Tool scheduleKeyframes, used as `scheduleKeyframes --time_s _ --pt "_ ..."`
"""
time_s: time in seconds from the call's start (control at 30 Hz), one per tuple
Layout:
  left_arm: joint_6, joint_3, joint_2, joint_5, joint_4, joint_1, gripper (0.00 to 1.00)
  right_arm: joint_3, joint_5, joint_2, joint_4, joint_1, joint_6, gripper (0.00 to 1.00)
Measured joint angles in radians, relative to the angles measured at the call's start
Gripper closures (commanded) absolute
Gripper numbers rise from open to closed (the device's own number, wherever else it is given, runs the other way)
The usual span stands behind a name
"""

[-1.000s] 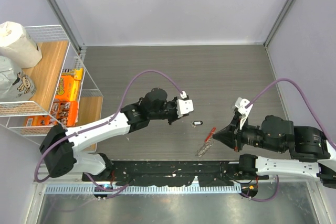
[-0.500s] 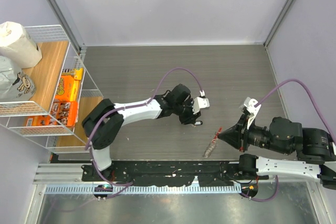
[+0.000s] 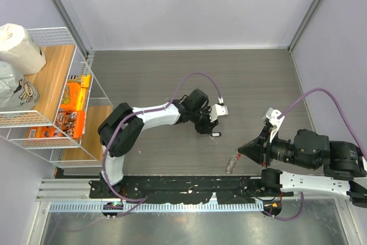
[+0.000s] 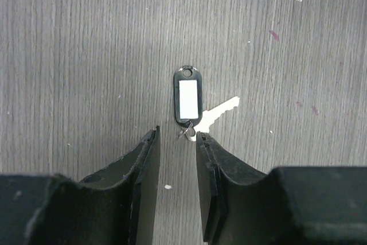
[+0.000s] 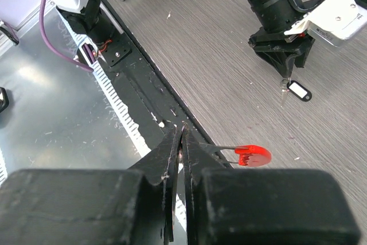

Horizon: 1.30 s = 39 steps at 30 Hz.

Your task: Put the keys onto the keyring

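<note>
The key (image 4: 188, 97) is a flat black plastic tag with a white label panel, and a small silver toothed blade comes off its little wire loop. It lies flat on the table (image 3: 241, 78) about mid-scene. The left gripper (image 4: 178, 136) sits right over it with its matte black jaws apart, and the wire loop lies just at their mouth, nothing gripped. It's hard to say whether the loop touches a finger. Near and right of that, a bit apart from the key, the right gripper (image 5: 179, 133) has its jaws pressed almost together on the thin metal stem of the keyring (image 5: 252, 155). The keyring's glossy red end pokes out sideways above the tabletop, and from above a silvery coil part shows by the gripper tip. The table is grey wood-grain laminate with a few specks and scuffs. A black rail (image 3: 183, 187) runs along the near edge, with dull sheet metal past it. The walls (image 3: 189, 4) are plain pale lilac. On the left there's a white wire rack (image 3: 86, 67) with wooden shelves holding orange snack boxes (image 3: 73, 93).
</note>
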Motion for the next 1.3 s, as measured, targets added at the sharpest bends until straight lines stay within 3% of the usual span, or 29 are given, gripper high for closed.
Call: scheduleKeyframes --time_s 0.73,1.1,1.3 --pt "0.023 0.027 0.06 0.029 -0.031 0.0 0.68 -0.021 -0.003 -0.016 0.0 0.0 -0.006 0.9" --pt "0.024 0.027 0.079 0.03 -0.027 0.001 1.0 -0.023 -0.003 -0.016 0.0 0.0 -0.005 0.91" --pt "0.023 0.027 0.08 0.047 -0.025 0.003 1.0 -0.023 -0.007 -0.016 0.001 0.0 -0.004 0.93"
